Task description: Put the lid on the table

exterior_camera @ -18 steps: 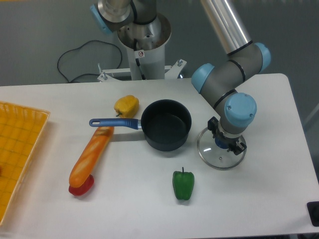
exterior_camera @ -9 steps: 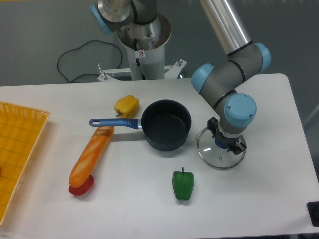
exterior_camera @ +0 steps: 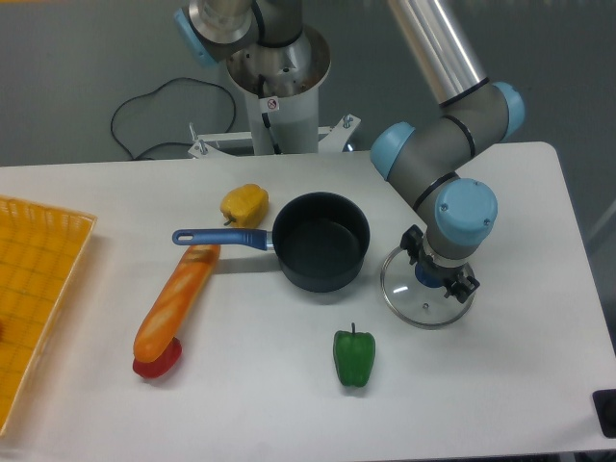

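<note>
Right of the saucepan (exterior_camera: pixel 320 241), the lid (exterior_camera: pixel 425 289) is seen lying flat on the white surface (exterior_camera: pixel 500 375), its knob directly beneath the fingers (exterior_camera: pixel 438 279), whose grip cannot be told.

Dark saucepan (exterior_camera: pixel 320 242), green pepper (exterior_camera: pixel 354 357), yellow pepper (exterior_camera: pixel 243 204), orange-yellow mesh tray (exterior_camera: pixel 29 289).

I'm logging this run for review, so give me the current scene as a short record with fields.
lid: glass lid lying flat on the table, right of the saucepan
pincer: pincer directly over the lid's knob; open or shut cannot be told
saucepan: dark saucepan uncovered, blue handle pointing left
other items: green pepper in front of the pan, yellow pepper behind the handle, baguette with a red item at its near end
tray: orange mesh tray at the left edge
</note>
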Controlling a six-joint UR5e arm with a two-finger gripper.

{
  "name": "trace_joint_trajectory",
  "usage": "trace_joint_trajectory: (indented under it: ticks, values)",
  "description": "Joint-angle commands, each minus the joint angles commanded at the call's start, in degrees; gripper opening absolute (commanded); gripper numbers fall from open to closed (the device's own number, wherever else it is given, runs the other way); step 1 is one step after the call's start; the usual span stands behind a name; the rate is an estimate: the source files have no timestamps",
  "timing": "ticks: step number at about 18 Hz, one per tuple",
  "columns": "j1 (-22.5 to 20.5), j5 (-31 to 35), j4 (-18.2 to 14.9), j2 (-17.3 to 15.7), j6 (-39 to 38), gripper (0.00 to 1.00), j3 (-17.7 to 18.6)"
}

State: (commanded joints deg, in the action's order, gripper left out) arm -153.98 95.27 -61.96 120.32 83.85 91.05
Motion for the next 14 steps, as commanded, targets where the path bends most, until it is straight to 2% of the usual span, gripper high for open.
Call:
trace_joint_trajectory:
  ticks: [4,9,14]
  values:
    - [0.26,0.0,0.0,-1.05,0.26,1.0,-0.96]
    - [3.68,-1.06,-0.09,-2.9,0.53,1.0,-4.12]
    - [4.04,-1.32,-0.09,-5.36,0.61,1.0,-3.34]
